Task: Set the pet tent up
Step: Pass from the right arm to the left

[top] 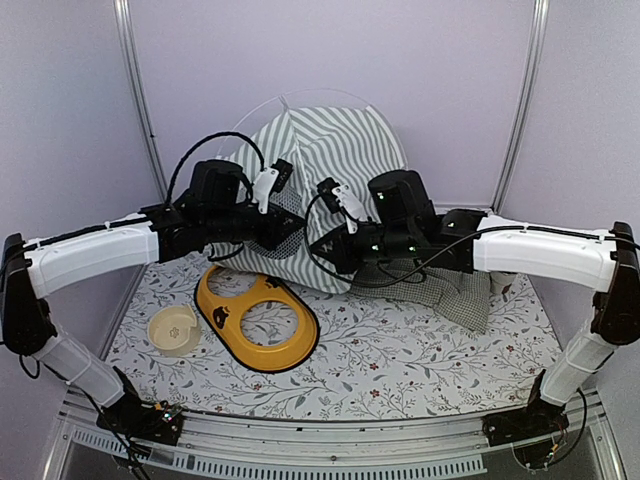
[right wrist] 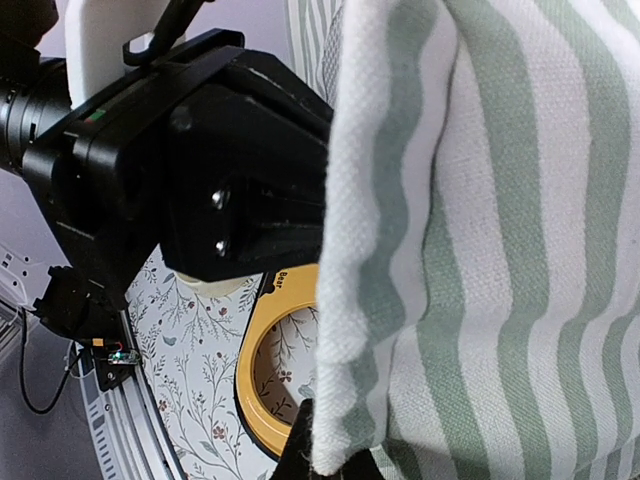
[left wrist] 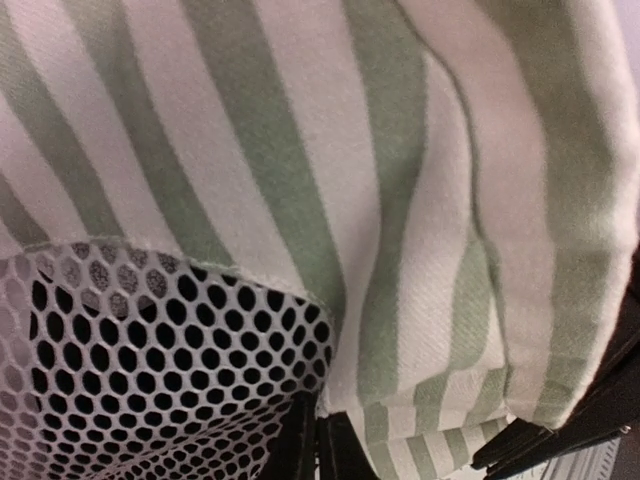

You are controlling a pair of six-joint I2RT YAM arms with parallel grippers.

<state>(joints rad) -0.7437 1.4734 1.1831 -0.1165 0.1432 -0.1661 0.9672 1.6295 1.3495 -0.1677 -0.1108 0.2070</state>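
1. One green-and-white striped fabric pet tent [top: 340,150] stands rear-centre on the table [top: 400,370].
2. Left jaws and right jaws, two in all, each clamp its fabric.
3. One yellow two-hole tray [top: 254,301] and one beige bowl [top: 174,330] lie front-left.

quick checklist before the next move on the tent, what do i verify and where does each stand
1. right gripper shut on the pet tent, striped edge: ok
2. left gripper closed at the mesh window seam, fabric seemingly pinched: ok
3. Tent fabric taut: not ok, slack and folded in both wrist views
4. white pole seated: cannot tell, only a thin arc shows above the tent
5. yellow feeder out of the way: not ok, its far end lies under the left arm beside the tent
6. cream bowl apart from the tent: ok
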